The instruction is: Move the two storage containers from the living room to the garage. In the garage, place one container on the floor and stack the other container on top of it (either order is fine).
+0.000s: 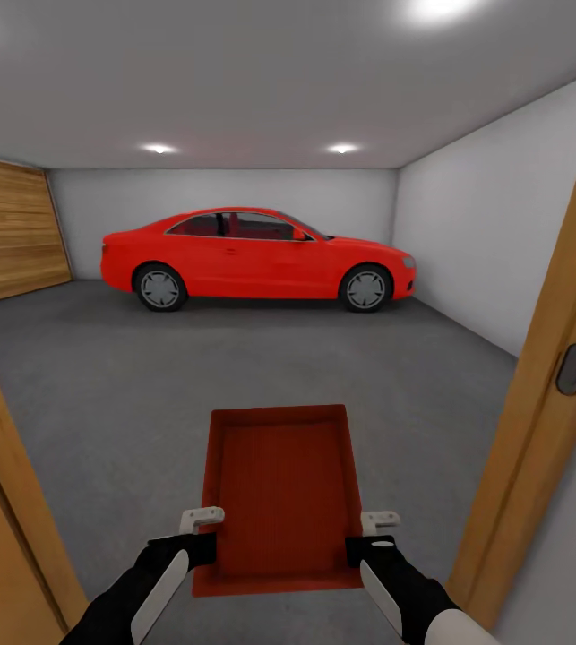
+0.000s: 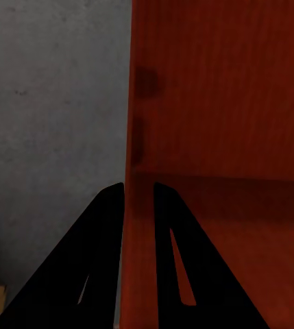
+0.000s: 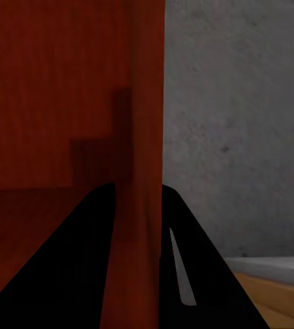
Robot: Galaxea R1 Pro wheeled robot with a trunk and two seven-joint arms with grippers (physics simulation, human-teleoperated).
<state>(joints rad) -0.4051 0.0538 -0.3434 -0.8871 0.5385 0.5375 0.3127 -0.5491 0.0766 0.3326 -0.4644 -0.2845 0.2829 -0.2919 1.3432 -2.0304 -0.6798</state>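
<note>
Orange-red bin (image 1: 279,497) sits low in the frame's centre, above grey concrete floor (image 1: 99,403), its side walls pinched by left gripper (image 1: 200,524) and right gripper (image 1: 379,527). Red car (image 1: 256,260) stands mid-frame behind.

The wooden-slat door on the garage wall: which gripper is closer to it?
Left. The left gripper grips the storage container wall on the side toward the wooden-slat door; the right gripper grips the opposite wall.
</note>
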